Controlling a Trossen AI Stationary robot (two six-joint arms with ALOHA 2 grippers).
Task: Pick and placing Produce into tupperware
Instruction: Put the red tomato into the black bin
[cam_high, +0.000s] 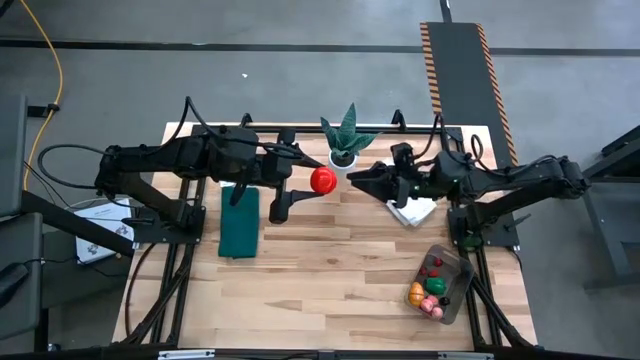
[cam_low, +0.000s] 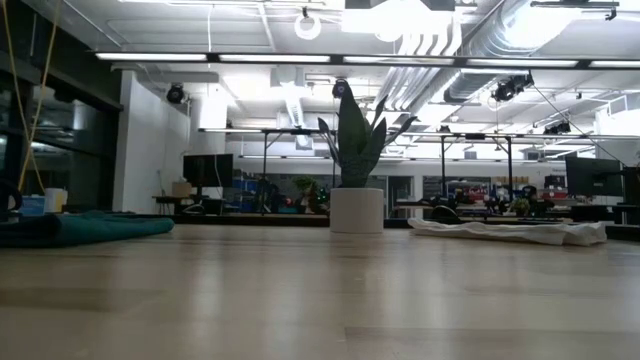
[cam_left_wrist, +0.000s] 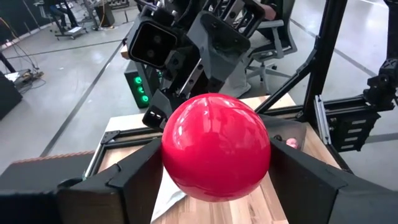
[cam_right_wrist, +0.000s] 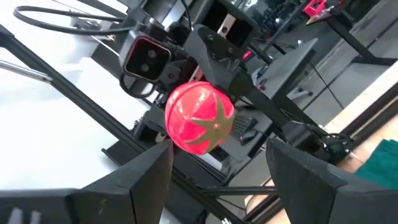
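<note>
Produce half-packed: clear tupperware (cam_high: 452, 270) holds several; left end effector (cam_high: 312, 181) grips glossy red tomato (cam_high: 322, 180), right end effector (cam_high: 352, 180) gapes.

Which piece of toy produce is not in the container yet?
The big glossy red toy tomato, held in the left gripper up by the potted plant; the other small fruits all sit in the clear plastic container.

Two dark arms — black cables, angular matte fingers (cam_left_wrist: 134, 180) — camera-fitted wrists.
</note>
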